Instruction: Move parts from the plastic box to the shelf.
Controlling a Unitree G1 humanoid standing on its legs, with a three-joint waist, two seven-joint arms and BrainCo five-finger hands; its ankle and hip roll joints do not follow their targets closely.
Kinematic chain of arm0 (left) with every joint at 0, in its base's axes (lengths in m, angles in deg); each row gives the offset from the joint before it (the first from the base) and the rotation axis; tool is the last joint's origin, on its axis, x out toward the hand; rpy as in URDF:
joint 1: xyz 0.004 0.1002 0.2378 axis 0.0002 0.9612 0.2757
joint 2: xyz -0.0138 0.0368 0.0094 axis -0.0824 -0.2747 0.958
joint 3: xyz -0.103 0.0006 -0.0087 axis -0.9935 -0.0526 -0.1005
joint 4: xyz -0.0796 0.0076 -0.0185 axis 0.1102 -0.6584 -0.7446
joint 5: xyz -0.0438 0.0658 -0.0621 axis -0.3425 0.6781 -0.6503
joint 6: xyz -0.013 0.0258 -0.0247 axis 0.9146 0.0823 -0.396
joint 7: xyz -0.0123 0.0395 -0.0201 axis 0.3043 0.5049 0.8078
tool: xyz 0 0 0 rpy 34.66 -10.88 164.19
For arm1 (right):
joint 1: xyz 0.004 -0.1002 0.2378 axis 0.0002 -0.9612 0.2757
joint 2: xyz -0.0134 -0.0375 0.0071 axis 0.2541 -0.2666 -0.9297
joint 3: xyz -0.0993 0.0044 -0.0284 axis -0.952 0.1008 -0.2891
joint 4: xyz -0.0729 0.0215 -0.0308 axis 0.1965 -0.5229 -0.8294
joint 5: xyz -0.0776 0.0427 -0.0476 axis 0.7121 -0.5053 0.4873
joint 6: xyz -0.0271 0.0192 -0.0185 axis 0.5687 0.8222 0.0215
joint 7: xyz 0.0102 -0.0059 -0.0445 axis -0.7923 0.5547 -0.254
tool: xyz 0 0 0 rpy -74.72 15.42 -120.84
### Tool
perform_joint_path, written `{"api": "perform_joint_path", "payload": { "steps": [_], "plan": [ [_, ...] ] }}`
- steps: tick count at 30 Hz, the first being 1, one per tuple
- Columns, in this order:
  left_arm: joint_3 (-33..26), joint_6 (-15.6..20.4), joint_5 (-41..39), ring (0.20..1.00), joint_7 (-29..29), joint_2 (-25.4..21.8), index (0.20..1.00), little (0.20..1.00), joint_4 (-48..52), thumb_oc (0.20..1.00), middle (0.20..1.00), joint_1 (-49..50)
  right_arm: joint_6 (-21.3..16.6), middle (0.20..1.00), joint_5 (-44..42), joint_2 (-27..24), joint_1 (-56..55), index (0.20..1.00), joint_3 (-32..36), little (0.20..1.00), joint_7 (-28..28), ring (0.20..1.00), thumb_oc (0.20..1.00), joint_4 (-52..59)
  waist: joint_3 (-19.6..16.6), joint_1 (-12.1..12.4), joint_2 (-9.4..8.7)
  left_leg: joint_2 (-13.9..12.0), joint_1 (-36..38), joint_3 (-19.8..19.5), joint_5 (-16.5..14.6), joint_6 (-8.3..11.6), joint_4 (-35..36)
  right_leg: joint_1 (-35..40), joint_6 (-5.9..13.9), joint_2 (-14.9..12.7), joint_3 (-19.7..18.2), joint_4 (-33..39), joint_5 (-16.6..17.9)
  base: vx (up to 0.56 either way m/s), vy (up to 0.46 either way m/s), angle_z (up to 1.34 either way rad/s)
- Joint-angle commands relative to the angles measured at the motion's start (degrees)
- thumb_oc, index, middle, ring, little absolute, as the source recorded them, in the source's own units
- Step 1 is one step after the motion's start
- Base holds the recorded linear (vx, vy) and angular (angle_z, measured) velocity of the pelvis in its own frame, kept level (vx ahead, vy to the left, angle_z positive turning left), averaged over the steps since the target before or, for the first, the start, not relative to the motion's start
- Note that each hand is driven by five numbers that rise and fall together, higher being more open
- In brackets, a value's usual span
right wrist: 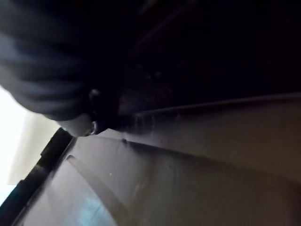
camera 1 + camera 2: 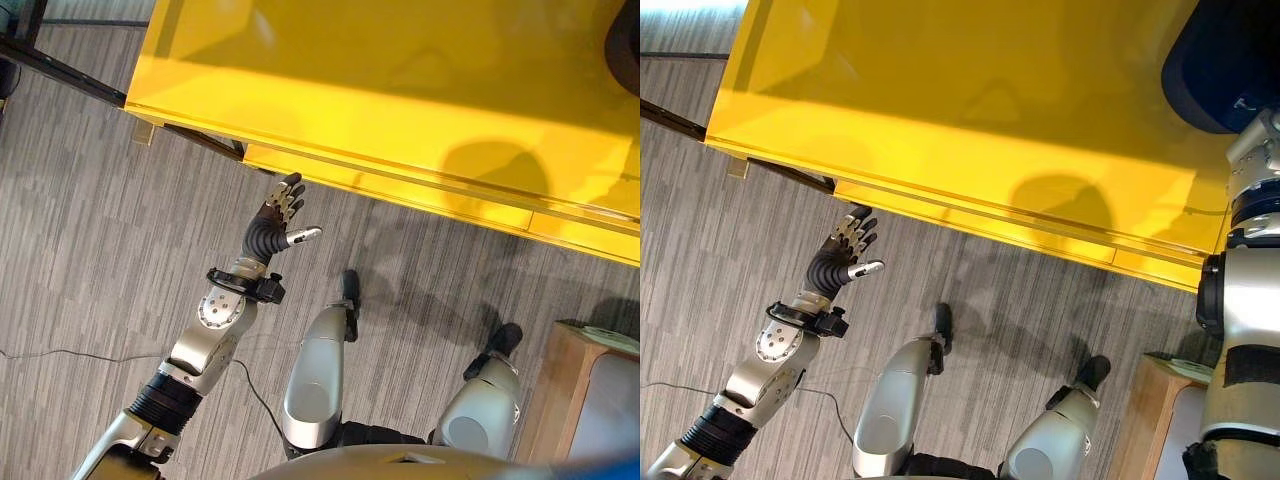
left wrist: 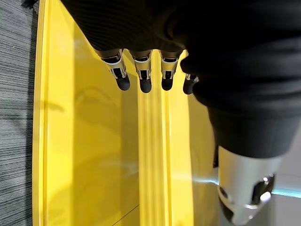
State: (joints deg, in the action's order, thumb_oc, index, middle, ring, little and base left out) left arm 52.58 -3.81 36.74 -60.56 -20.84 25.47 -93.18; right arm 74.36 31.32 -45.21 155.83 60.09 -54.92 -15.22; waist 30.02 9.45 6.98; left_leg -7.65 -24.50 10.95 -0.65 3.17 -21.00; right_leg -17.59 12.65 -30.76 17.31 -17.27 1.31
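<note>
So no part is in sight yet: the left hand (image 2: 283, 205) hangs loose-fingered and empty beside the glossy yellow shelf (image 2: 400, 100), while the right hand's grip can't be told, buried in something dark.

The yellow shelf (image 2: 400, 90) stretches broad, flat and glossy before me, its ridged front lip running aslant above the grey carpet, with my left hand (image 2: 283, 212) just below its edge.

A glossy yellow table (image 2: 400, 90) stands over grey striped carpet (image 2: 80, 220).
</note>
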Motion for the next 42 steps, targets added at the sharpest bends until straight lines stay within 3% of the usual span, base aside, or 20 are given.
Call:
{"api": "perform_joint_path", "payload": {
  "steps": [1,18,41,42],
  "plan": [
    [-2.2,3.0,-2.1,1.000,1.6,0.1,1.000,1.000,2.2,1.000,1.000,1.7,-2.8,0.200,0.0,2.8,-0.8,0.200,-2.3,0.200,-0.5,0.200,0.200,3.2,-3.6,0.5,-1.75,-7.3,-4.3,-3.5,-0.4,4.69,-2.6,-1.0,0.00,1.2,-4.0,-0.2,3.2,-0.01,-0.005,-0.04],
    [-3.4,3.9,-1.4,1.000,3.4,0.1,1.000,1.000,2.0,1.000,1.000,0.9,-2.1,0.200,6.8,11.4,-4.3,0.200,-4.7,0.200,-1.4,0.200,0.200,5.3,-1.9,0.4,-2.79,-7.5,-5.1,-4.0,-0.3,4.53,-3.1,-1.7,-0.71,1.8,-4.4,-0.7,3.3,-0.01,-0.002,-0.01],
    [-2.6,4.3,-2.0,1.000,3.8,-0.3,1.000,1.000,2.5,1.000,1.000,1.2,-1.8,0.200,4.4,5.0,0.3,0.200,-5.8,0.200,-0.8,0.200,0.200,0.6,-2.0,0.8,-2.54,-7.3,-6.4,-4.2,-0.3,4.54,-3.3,-2.7,-0.52,2.0,-4.5,-1.2,3.1,0.00,-0.001,0.00],
    [-2.5,4.3,-2.1,1.000,3.9,-0.3,1.000,1.000,2.4,1.000,1.000,1.2,-1.8,0.200,4.5,4.8,0.3,0.200,-6.0,0.200,-0.8,0.200,0.200,0.5,-2.2,1.0,-2.47,-7.4,-6.0,-4.7,-1.7,5.08,-3.6,-2.4,0.00,2.1,-4.7,-1.6,2.0,0.09,-0.014,-0.01]
  ]
}}
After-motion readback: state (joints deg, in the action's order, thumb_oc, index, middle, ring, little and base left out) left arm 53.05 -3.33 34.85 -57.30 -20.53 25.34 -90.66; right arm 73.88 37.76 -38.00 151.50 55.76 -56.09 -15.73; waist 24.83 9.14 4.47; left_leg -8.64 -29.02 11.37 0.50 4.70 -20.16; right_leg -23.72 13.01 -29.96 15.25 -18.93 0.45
